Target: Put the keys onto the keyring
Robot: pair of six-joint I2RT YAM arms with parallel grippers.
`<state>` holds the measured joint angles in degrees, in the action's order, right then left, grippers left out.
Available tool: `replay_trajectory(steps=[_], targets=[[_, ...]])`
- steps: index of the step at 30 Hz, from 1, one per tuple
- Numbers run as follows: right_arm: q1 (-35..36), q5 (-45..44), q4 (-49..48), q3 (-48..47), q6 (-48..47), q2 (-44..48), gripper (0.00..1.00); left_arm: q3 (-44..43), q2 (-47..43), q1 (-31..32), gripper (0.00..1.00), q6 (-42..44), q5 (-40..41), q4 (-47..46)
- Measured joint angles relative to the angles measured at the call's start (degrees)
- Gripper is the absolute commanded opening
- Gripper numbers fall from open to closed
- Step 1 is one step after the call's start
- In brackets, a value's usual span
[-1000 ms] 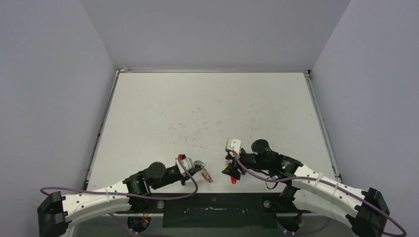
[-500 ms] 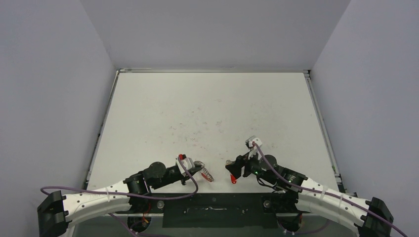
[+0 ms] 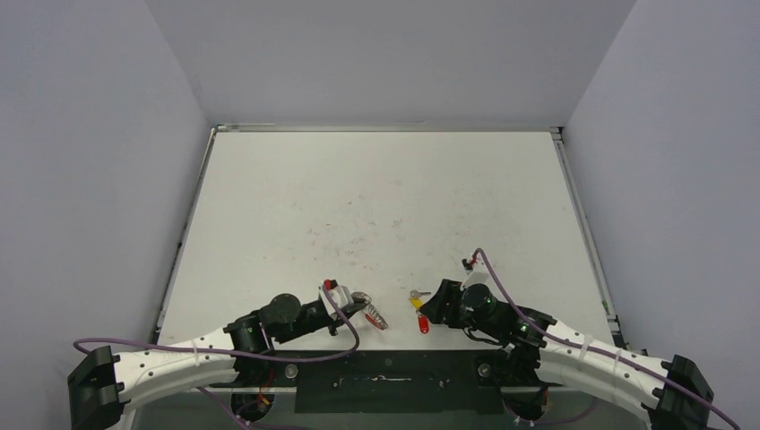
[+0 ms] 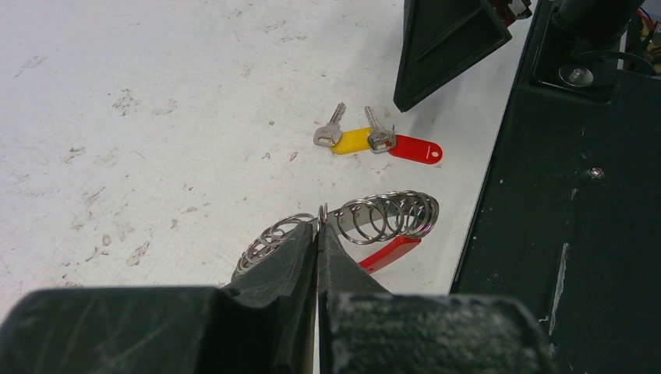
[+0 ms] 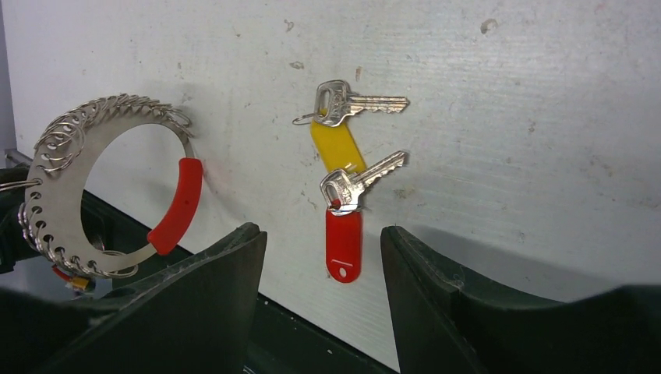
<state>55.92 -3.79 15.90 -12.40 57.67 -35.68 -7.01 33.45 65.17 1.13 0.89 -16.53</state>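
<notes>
Left tool (image 4: 318,231) pinches coiled silver keyring (image 4: 390,216), red sleeve (image 5: 178,204) — right tool (image 5: 319,232) apart, keys (image 5: 337,148) seemingly untouched.

The white desk (image 3: 376,206) stretches away beyond the left gripper (image 4: 317,230) and the right gripper (image 5: 321,231). Its surface is flecked with dark scuffs (image 3: 354,235), thickest just ahead of them. A thin metal rim (image 3: 385,129) borders its far edge and sides, well beyond both grippers. Pale grey walls (image 3: 90,179) close it in on three sides. Behind the grippers, along the near edge, lies a scratched black plate (image 3: 385,383), with a washered screw (image 4: 579,75) showing to the right of the left gripper.
</notes>
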Motion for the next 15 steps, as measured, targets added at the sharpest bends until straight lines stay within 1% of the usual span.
replay_trajectory(steps=[3, 6, 12, 15], targets=[[0.0, 0.4, -1.6, 0.7, 2.9, -2.9, 0.57, 0.0, 0.0, 0.0, 0.0, 0.0, 0.0, 0.0], [0.0, 2.0, -5.8, 1.6, 5.1, -8.8, 0.57, 0.0, 0.0, 0.0, 0.0, 0.0, 0.1, 0.1], [0.0, 6.2, -22.2, 0.7, 7.4, -22.4, 0.57, 0.0, -0.7, 0.0, 0.0, 0.0, 0.4, 0.9], [-0.6, 7.6, -26.9, -1.9, 6.2, -29.0, 0.58, 0.0, -1.3, 0.0, 0.0, 0.0, 0.4, 1.4]])
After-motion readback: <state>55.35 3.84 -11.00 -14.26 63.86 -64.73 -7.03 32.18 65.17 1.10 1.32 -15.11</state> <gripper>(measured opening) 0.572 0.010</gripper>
